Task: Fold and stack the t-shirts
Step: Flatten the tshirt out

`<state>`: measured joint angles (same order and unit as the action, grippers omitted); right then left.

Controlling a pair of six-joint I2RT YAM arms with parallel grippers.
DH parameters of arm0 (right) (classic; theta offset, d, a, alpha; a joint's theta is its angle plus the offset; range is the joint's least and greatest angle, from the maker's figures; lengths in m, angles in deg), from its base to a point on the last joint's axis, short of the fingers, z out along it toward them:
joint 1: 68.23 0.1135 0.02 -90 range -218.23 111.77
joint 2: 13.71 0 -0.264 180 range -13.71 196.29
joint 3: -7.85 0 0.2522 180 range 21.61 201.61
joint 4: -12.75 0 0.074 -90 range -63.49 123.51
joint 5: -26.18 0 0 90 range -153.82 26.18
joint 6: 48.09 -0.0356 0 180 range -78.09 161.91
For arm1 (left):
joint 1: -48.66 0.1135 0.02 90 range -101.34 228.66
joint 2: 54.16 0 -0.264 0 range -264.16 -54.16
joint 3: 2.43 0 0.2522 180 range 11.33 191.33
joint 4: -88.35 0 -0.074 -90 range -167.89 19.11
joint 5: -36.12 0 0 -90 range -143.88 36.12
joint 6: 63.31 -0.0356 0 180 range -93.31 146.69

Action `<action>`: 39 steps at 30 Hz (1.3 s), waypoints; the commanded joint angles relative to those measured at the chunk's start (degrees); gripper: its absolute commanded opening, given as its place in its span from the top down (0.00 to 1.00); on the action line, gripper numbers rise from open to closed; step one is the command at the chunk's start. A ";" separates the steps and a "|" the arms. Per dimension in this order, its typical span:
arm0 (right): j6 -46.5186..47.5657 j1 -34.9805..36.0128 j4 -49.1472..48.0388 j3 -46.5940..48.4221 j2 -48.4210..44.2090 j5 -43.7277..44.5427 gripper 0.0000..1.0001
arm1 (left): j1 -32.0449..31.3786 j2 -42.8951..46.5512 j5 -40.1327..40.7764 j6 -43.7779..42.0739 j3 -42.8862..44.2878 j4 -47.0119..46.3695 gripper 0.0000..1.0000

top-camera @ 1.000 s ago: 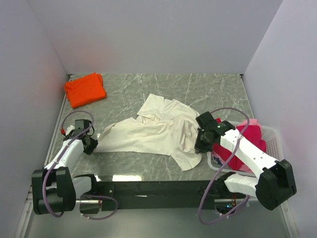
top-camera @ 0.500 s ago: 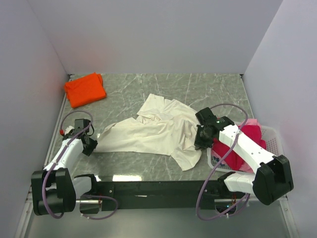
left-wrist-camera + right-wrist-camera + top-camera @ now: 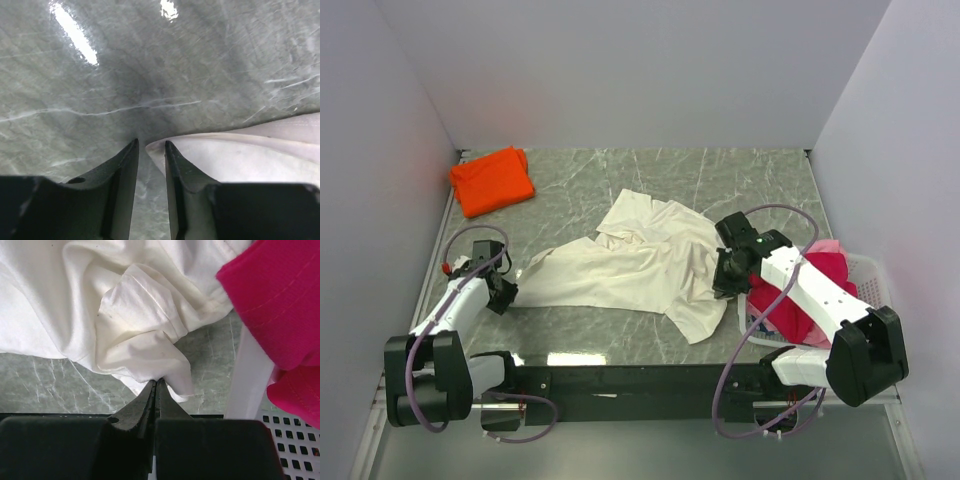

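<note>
The cream t-shirt (image 3: 630,265) is spread, crumpled, across the middle of the marble table (image 3: 740,180), and its long axis is run roughly left to right between the two arms. Its left tip is pointed at the left gripper (image 3: 149,145), whose fingers are seen slightly parted, with bare tabletop showing in the gap; the cloth's corner is laid just at the fingertips and beside the right-hand one, not clamped. At the other end, the right gripper (image 3: 155,383) is pinched tight on a bunched fold of the shirt's right edge, just beside the white basket (image 3: 873,268). A loose flap is trailed toward the near edge. A crimson t-shirt (image 3: 828,275) is heaped in the basket. An orange t-shirt (image 3: 492,180) is seen folded in the far left corner, well apart from both grippers.
</note>
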<state>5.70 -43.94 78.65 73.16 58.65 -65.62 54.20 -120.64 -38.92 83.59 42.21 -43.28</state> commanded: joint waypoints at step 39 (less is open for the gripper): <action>11.42 -9.62 9.31 79.23 20.20 1.72 1.00 | 14.84 -19.92 -36.31 -1.35 74.49 -16.24 1.00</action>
<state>15.52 -53.12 87.83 147.69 81.60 -66.45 67.45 -141.86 -69.19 82.35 111.73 -55.39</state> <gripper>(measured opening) 0.005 0.013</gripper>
